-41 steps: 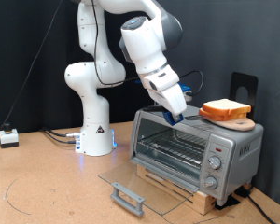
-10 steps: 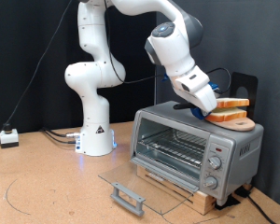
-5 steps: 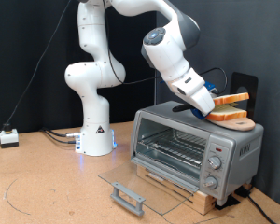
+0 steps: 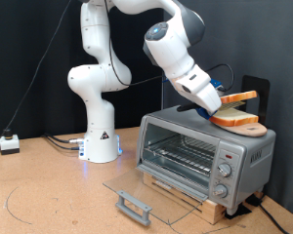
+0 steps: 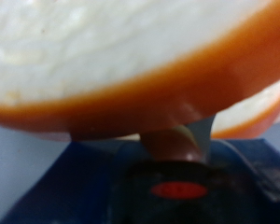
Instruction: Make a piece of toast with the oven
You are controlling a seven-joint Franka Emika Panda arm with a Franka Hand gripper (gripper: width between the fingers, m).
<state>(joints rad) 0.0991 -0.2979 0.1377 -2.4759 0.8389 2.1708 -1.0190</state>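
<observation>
gripper [image 4: 225,98] is up in the upper right of the exterior view, over the roof of the oven [image 4: 203,155], and it's clamped on a spatula with the piece of toast [image 4: 240,97] on top. the slice sits tilted in the air, clear of the second slice [image 4: 234,117] that rests below it on the wooden board [image 4: 238,126] on the oven roof. how small the gap between the two slices is, hard to say from here.

wrist view is bread above, gripper below: pale crumb across the upper part, orange-brown crust curving through the middle, the dark spatula handle just below that crust.

the oven door [image 4: 149,195] lies flat open toward the lower middle of the frame, wire rack [image 4: 186,150] showing inside, knobs down the oven's right-hand side.

now the handling: i'd judge this slice light and fairly stiff for its size, since it holds its shape while lying on the spatula. the crust looks like the sound place to grip; the pale middle is likely softer and could dent or tear under a hard pinch. resting loose on the spatula, a tilt could let it pivot or slip.
</observation>
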